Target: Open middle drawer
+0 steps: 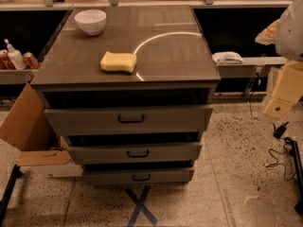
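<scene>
White rounded arm (294, 30); cream claw (280, 103), right edge

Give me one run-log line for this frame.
stage: before contact | gripper: right of cabinet, clear of it | middle drawer: handle untouched | cabinet top: bowl, sponge

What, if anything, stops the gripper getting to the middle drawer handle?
Probably reachable, yes: the gripper hangs to the right of the cabinet, apart from it; the black handle of the middle drawer faces out uncovered, and nothing stands in front of it.
</scene>
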You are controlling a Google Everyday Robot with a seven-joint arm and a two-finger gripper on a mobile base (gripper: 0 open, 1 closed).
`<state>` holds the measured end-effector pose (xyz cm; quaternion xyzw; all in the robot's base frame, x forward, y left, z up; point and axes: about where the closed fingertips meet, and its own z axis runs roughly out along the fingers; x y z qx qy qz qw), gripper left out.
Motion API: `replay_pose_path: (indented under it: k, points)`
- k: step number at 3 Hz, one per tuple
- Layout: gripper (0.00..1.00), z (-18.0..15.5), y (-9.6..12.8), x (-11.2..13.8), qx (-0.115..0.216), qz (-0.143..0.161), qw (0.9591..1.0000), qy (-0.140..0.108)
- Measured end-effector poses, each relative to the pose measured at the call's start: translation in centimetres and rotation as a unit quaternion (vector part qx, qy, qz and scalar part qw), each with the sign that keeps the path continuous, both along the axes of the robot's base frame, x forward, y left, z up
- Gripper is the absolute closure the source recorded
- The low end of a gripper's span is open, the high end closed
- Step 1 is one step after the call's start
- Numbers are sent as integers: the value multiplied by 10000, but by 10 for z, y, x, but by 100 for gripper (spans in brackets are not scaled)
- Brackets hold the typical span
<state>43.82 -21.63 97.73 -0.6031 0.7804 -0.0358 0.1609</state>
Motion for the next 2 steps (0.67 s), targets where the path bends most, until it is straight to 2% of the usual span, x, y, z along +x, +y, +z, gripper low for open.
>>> replay_pose_path:
  k: [1,2]
  points:
    - [0,0,0,0,0,1,10000,-2]
    - [0,-2,3,-1,19,122,9998,-122]
